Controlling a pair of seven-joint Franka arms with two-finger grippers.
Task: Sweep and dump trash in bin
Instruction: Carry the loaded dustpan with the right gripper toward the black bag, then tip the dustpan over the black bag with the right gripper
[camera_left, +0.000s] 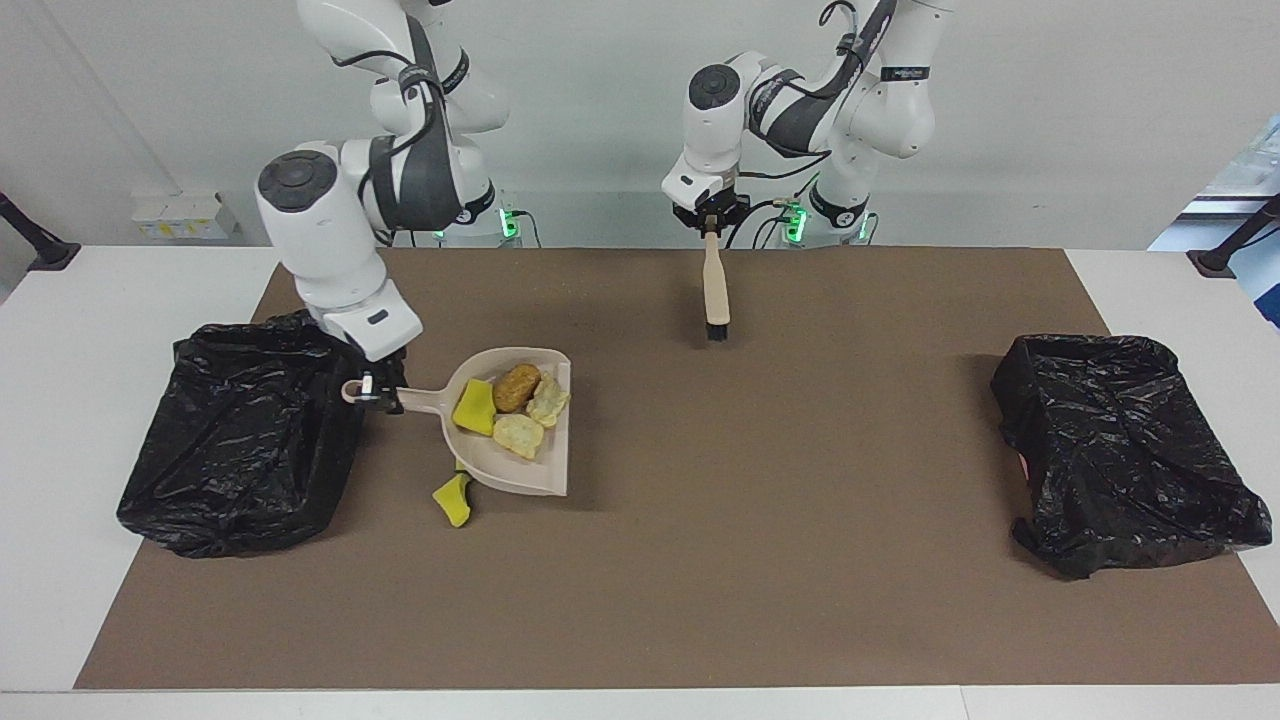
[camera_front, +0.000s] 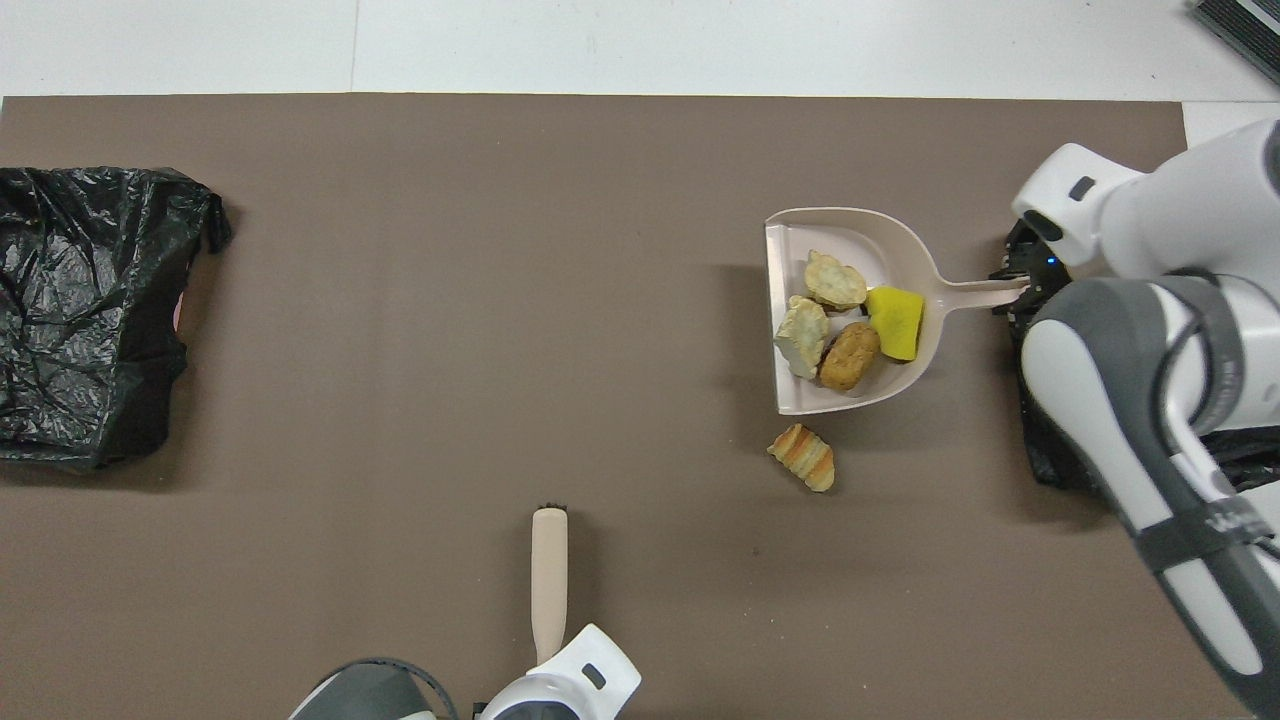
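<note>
Facing view: right gripper (camera_left: 372, 392) clamps the dustpan (camera_left: 520, 470) handle beside a bin (camera_left: 240, 440); four trash pieces (camera_left: 517, 388) lie in the pan, one sponge (camera_left: 455, 499) on the mat beneath. Left gripper (camera_left: 711, 222) clamps the brush (camera_left: 715, 290).

Overhead view: a bread lump (camera_front: 802, 457) lies just outside the pan (camera_front: 850, 225).

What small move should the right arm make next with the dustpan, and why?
Probably carry the dustpan sideways, kept level, over the black-lined bin. The right gripper holds its handle, four trash pieces lie in it, and the bin is right beside that gripper. The left gripper waits, holding the brush.
</note>
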